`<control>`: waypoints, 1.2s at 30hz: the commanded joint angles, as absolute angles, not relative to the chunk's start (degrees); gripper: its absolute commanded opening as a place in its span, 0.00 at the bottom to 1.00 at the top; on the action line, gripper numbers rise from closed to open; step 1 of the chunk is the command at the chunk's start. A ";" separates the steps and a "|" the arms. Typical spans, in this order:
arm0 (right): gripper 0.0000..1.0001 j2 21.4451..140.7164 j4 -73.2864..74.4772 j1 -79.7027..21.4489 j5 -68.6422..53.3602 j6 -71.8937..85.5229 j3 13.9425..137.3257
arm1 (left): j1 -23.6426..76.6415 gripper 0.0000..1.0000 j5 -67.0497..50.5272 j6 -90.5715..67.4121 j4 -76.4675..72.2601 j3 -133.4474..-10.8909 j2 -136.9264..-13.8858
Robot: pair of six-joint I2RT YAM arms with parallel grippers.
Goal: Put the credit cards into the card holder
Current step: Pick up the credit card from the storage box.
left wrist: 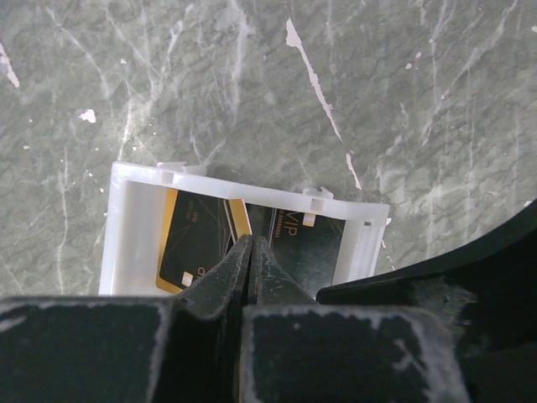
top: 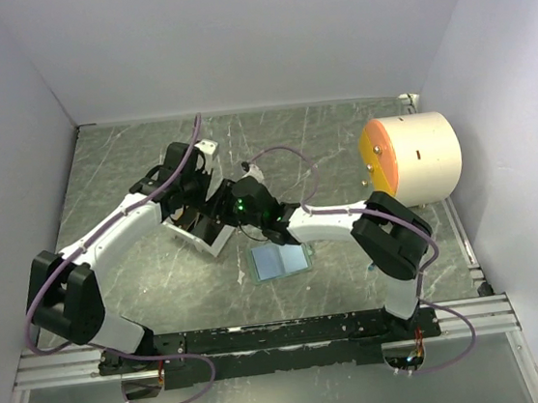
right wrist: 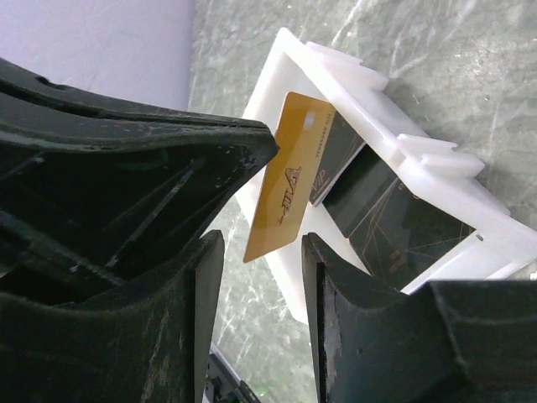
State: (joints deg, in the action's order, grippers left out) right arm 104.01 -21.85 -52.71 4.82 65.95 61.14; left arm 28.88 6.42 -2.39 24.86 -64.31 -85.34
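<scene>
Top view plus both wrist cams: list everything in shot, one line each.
yellow-orange credit card: 1, yellow-orange, lifted on edge above the tray, pinched by the left gripper
black credit cards: at least 2, black with gold markings, lying flat in the tray
white tray: 1, white, mid-table under both grippers
card holder: 1, light blue inside, lying open on the table just near-right of the tray
drum: 1, cream with an orange end face, on its side at the far right
table: 1, green marbled
left gripper: 1, black, shut on the yellow-orange credit card
right gripper: 1, black, open, fingers either side of that card's lower end
</scene>
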 commanded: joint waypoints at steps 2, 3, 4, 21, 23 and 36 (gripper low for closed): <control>0.42 105.42 -23.20 -54.37 11.28 66.11 61.66 | 29.36 0.07 2.56 -4.31 23.88 -66.16 -86.53; 0.42 105.53 -24.02 -54.64 11.69 65.70 61.54 | 29.36 0.07 2.48 -4.39 23.76 -66.23 -86.57; 0.42 105.66 -24.55 -54.86 12.18 65.17 61.53 | 29.36 0.07 2.32 -4.56 23.73 -66.33 -86.53; 0.10 108.01 -23.24 -56.07 17.04 58.79 63.55 | 29.35 0.07 0.71 -6.35 23.24 -66.24 -86.94; 0.00 105.95 -25.86 -56.10 17.18 56.51 61.58 | 29.23 0.07 -0.32 -7.12 23.40 -66.39 -86.69; 0.00 85.10 -29.74 -54.96 11.95 46.69 44.78 | 29.00 0.63 -10.13 -19.40 24.80 -71.31 -73.91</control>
